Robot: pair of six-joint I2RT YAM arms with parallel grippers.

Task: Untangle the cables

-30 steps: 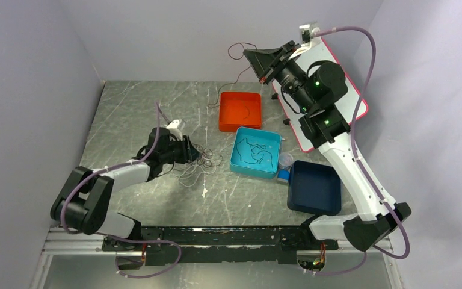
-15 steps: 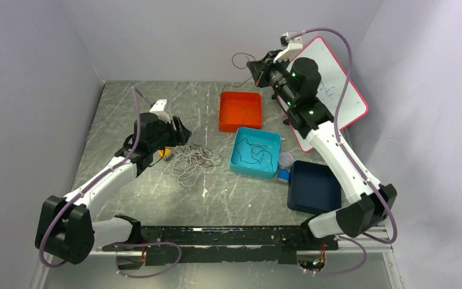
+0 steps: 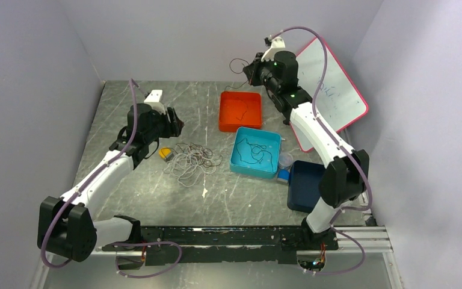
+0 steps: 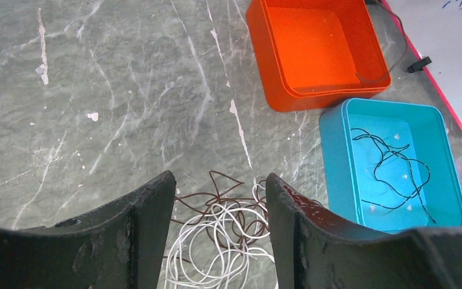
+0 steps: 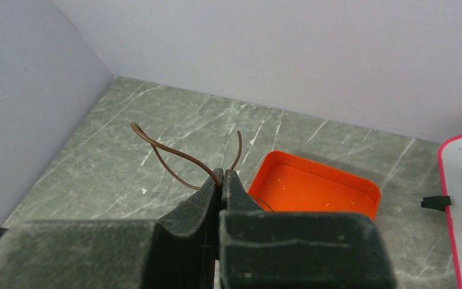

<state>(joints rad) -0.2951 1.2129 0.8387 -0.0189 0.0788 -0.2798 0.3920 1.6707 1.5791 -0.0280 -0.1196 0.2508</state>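
Note:
A tangle of white and brown cables (image 3: 190, 162) lies on the grey table, also under my left gripper in its wrist view as cables (image 4: 224, 238). My left gripper (image 3: 176, 124) hovers up and left of the pile, open and empty (image 4: 219, 180). Raised high at the back, above the orange box (image 3: 240, 111), is my right gripper (image 3: 249, 65). It is shut (image 5: 221, 174) on a thin brown cable (image 5: 169, 155), which loops out past the fingertips and trails down into the box. A black cable (image 4: 391, 165) lies in the teal box (image 3: 240, 164).
A pink-rimmed whiteboard (image 3: 337, 99) leans at the back right. A dark blue box (image 3: 314, 188) and a small clear cup (image 3: 285, 160) sit right of the teal box. A small yellow object (image 3: 166, 153) lies left of the pile. Walls close in on three sides.
My left gripper opened and drew back up and left off the cable pile. My right arm came down, carrying the brown cable over the orange box.

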